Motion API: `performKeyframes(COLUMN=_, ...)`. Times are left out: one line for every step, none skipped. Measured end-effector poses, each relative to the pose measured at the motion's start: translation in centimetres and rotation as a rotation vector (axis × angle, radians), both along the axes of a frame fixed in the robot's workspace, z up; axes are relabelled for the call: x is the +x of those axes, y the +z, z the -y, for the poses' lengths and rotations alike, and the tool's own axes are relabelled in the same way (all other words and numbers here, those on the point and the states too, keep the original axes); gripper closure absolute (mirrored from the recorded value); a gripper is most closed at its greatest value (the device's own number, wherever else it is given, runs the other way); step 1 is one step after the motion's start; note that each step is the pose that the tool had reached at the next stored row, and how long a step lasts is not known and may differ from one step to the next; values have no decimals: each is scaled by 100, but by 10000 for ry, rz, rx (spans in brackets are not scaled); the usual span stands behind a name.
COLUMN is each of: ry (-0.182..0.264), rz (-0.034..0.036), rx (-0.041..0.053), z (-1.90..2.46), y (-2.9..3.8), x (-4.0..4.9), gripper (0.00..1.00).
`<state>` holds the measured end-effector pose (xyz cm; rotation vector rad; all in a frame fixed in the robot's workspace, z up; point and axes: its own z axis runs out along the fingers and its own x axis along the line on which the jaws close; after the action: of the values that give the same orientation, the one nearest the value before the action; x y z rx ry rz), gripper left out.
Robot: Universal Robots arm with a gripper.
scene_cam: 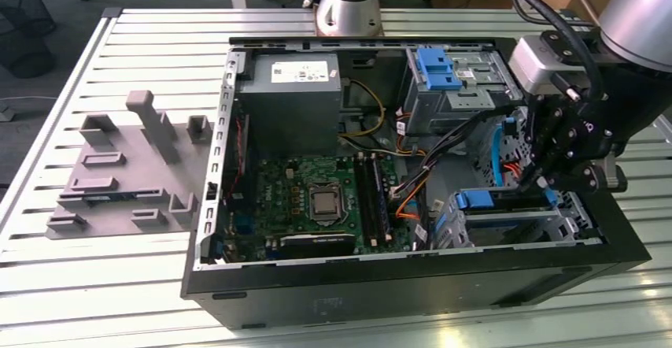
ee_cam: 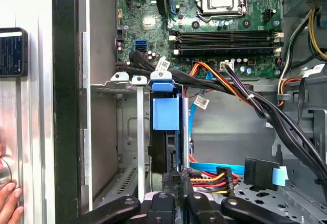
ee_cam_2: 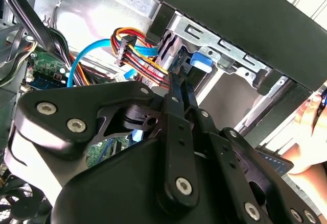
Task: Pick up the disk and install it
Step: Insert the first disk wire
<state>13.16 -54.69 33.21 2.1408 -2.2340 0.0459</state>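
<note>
disk [ee_cam: 164, 113] — seated in drive cage [ee_cam: 120, 132] | claw [ee_cam: 176, 183] — at its rear edge

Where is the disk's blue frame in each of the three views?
Exterior view: the disk's blue frame sits in the metal cage toward the exterior view's right.
First wrist view: it stands in the cage slot.
Second wrist view: its tab pokes from the cage.
Shared landmark: orange and red wires beside it.

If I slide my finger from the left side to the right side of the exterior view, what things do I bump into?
Grey block holder on the slatted table → grey metal box with a white sticker → green board with its square chip socket → blue bracket → black gripper inside the computer case.
</note>
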Motion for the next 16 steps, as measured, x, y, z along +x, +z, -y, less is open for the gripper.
performKeyframes(ry=1, rz=-2, rx=15, z=-3, y=-7, x=0, gripper=84)
performKeyframes(ry=1, rz=-2, rx=6, z=-6, y=-4, x=0, gripper=84)
performKeyframes(ry=1, rz=-2, rx=-5, z=-7, y=2, x=0, gripper=84)
performKeyframes(ry=1, rz=-2, rx=-8, z=-7, y=3, x=0, gripper=84)
performKeyframes(ry=1, rz=-2, rx=-8, z=-7, y=3, x=0, gripper=84)
performKeyframes(ry=1, rz=-2, rx=-8, z=-7, y=3, x=0, gripper=84)
performKeyframes(ry=1, rz=-2, rx=-9, z=-7, y=3, x=0, gripper=84)
performKeyframes(ry=1, rz=-2, rx=-9, z=-7, y=2, x=0, gripper=84)
performKeyframes(ry=0, rz=-2, rx=-7, z=-7, y=0, x=0, gripper=84)
performKeyframes(ry=1, rz=-2, rx=-6, z=-7, y=-4, x=0, gripper=84)
performKeyframes(ry=1, rz=-2, rx=-5, z=-7, y=-8, x=0, gripper=84)
performKeyframes(ry=1, rz=-2, rx=-2, z=-7, y=-15, x=0, gripper=84)
performKeyframes(ry=1, rz=-2, rx=-3, z=-7, y=-21, x=0, gripper=84)
performKeyframes(ry=0, rz=-2, rx=-1, z=-7, y=-28, x=0, gripper=84)
performKeyframes(ry=1, rz=-2, rx=-2, z=-7, y=-33, x=0, gripper=84)
performKeyframes(ry=1, rz=-2, rx=-4, z=-7, y=-37, x=0, gripper=84)
